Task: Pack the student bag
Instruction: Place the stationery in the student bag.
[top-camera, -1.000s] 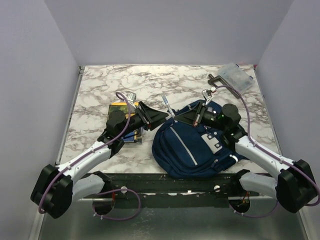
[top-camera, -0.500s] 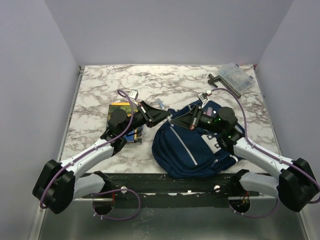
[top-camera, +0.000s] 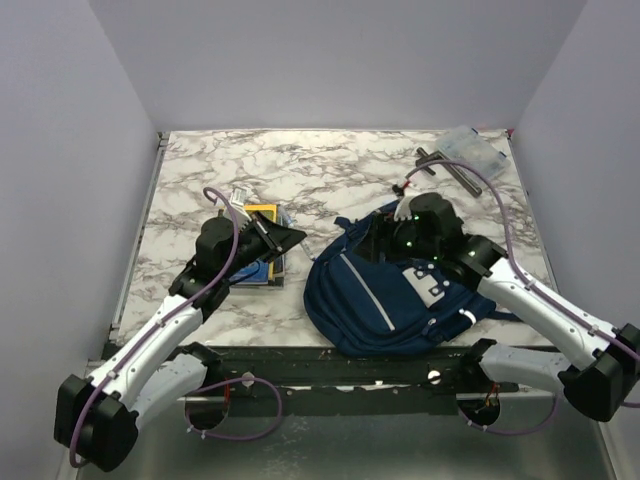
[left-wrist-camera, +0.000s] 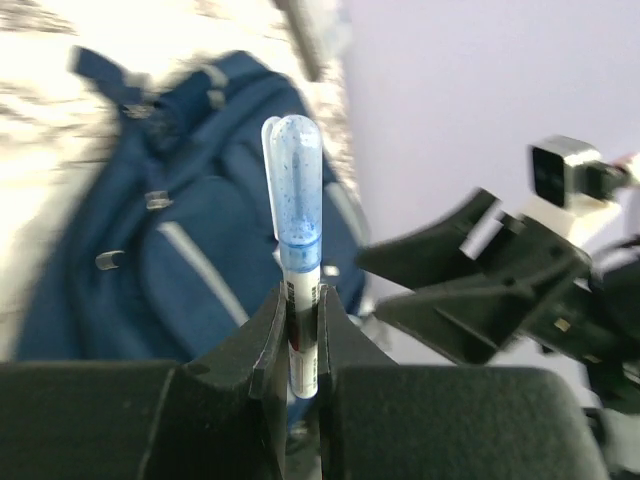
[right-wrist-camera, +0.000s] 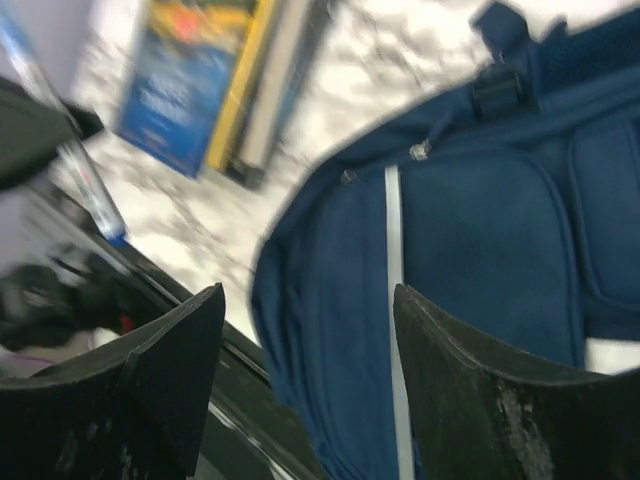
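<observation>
The student bag (top-camera: 375, 300) lay flat on the marble table (top-camera: 300, 160), near the front edge and between the two arms. It was dark blue with grey stripes and a grey patch. Its straps pointed toward the back of the table.

The left gripper (left-wrist-camera: 303, 300) was squeezed tight on a pen (left-wrist-camera: 298, 200). The pen stood straight up between the fingers, and its clear blue cap stuck out above them. From above, the left gripper (top-camera: 285, 237) hung over a small pile of books (top-camera: 262, 262) just left of the bag.

The right gripper (right-wrist-camera: 310, 370) had its fingers spread wide with nothing between them. It hung above the top end of the bag, and the blue cloth (right-wrist-camera: 480, 230) showed below it.

A clear box (top-camera: 470, 150) sat in the far right corner of the table, well away from the bag.
</observation>
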